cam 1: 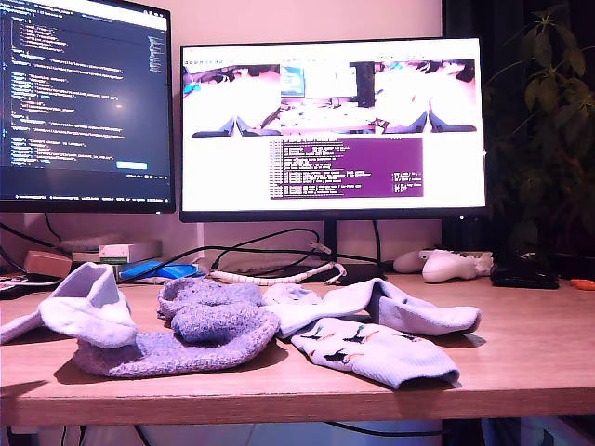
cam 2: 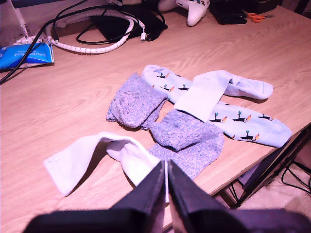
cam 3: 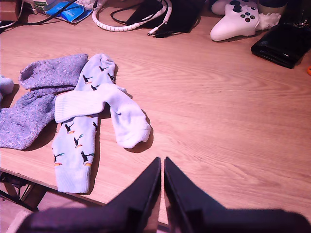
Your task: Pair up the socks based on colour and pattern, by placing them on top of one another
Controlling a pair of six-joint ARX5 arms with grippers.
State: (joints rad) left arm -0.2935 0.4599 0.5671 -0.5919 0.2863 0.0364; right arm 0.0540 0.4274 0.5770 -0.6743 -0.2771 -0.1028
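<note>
In the exterior view the socks (cam 1: 232,330) are heaped overlapping at the bench (cam 1: 521,344) near edge. In the first wrist view my first pincer (cam 2: 166,187) is seen clenched, empty; two layers could be snagged. In the second wrist view my second pincer (cam 3: 162,182) likewise is clenched, empty

Lavender, pale, bird-print socks (cam 1: 223,321)

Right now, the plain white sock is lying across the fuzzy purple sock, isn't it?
Not quite. In the second wrist view the plain white sock lies across the bird-print sock; the fuzzy purple sock sits beside them.
</note>
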